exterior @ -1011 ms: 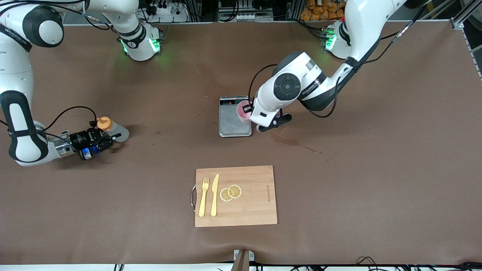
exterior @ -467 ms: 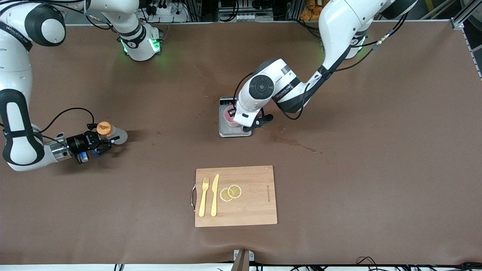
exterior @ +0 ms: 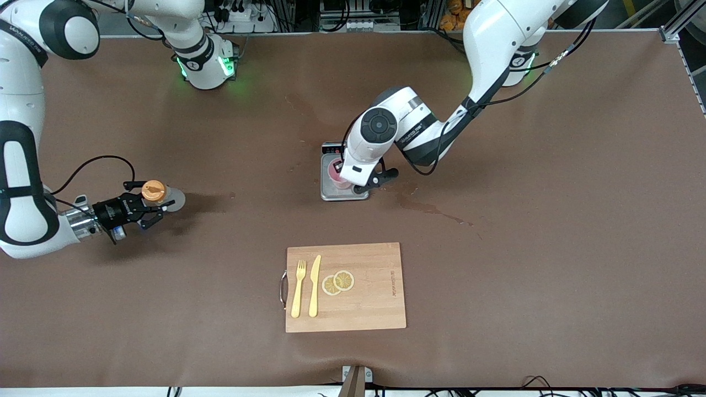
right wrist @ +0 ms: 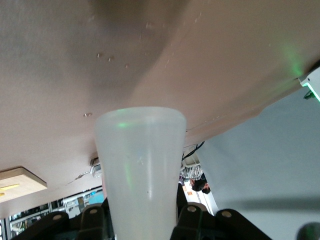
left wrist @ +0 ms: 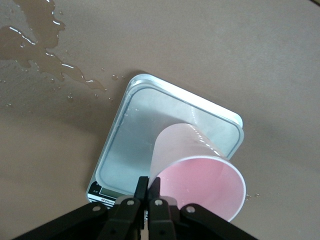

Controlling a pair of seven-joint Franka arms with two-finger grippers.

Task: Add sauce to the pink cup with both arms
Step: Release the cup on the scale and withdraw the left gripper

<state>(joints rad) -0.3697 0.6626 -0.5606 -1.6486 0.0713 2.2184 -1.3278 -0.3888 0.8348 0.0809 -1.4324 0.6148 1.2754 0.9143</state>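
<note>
The pink cup point(left wrist: 200, 172) is tilted over the plate of a grey scale point(left wrist: 145, 130), its open mouth toward the wrist camera. My left gripper point(left wrist: 149, 187) is shut on the cup's rim wall, one finger inside and one outside. In the front view the cup point(exterior: 334, 171) shows partly under the left arm's hand, over the scale point(exterior: 331, 190). Toward the right arm's end of the table, my right gripper point(exterior: 149, 208) is shut on the sauce bottle point(exterior: 170, 199), whose orange cap point(exterior: 153, 190) points up. The bottle's whitish body point(right wrist: 140, 170) fills the right wrist view between the right gripper point(right wrist: 141, 216) fingers.
A wooden cutting board point(exterior: 375, 309) lies nearer the front camera, carrying a yellow fork point(exterior: 298, 289), a yellow knife point(exterior: 314, 286) and two lemon slices point(exterior: 338, 282). A wet spill point(exterior: 436, 209) streaks the brown table beside the scale, toward the left arm's end.
The left arm swung toward the right arm's end, carrying the cup from the scale's edge to over its plate. The right arm drew back slightly, still gripping the bottle.
</note>
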